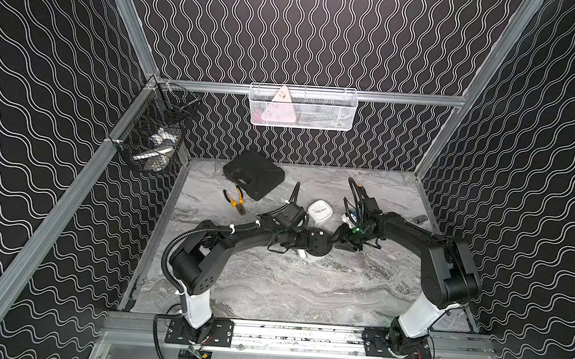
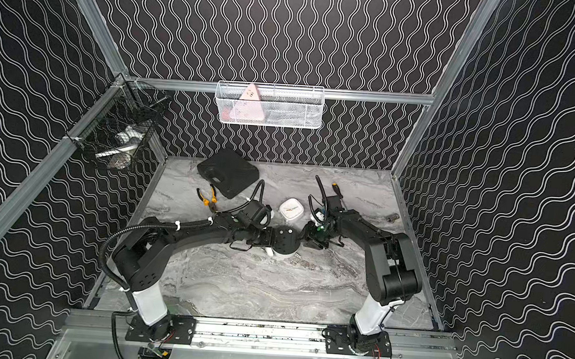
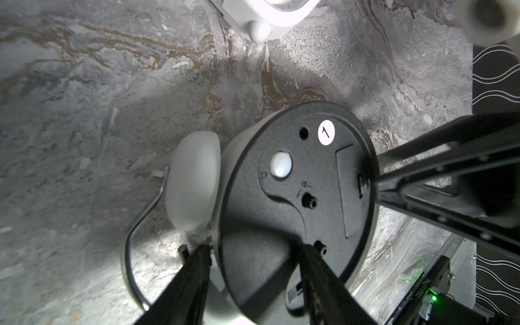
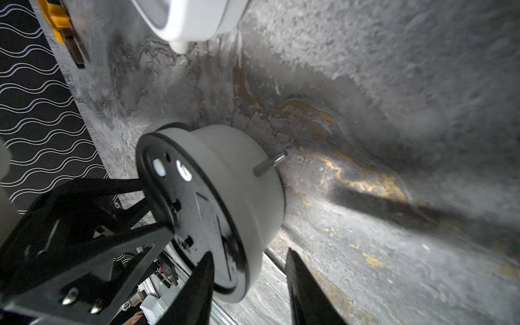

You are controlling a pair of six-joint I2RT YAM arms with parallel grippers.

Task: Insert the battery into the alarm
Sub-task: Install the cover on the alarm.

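Note:
The alarm (image 1: 319,244) is a round grey twin-bell clock, and its black back plate (image 3: 295,197) faces up. My left gripper (image 3: 256,253) is shut on it, one finger under the grey body and one across the black back. A closed rectangular cover (image 3: 349,191) sits in the back plate. My right gripper (image 4: 250,259) is open astride the alarm's rim, with a gap between one finger and the grey body (image 4: 253,180). A small grey cylinder (image 1: 420,218), the battery by its look, lies alone on the table at the far right.
A white square clock (image 1: 319,211) stands just behind the alarm. Orange-handled pliers (image 1: 235,201) and a black case (image 1: 254,175) lie at the back left. A white wire basket (image 1: 302,107) hangs on the back wall and a black one (image 1: 155,138) in the left corner.

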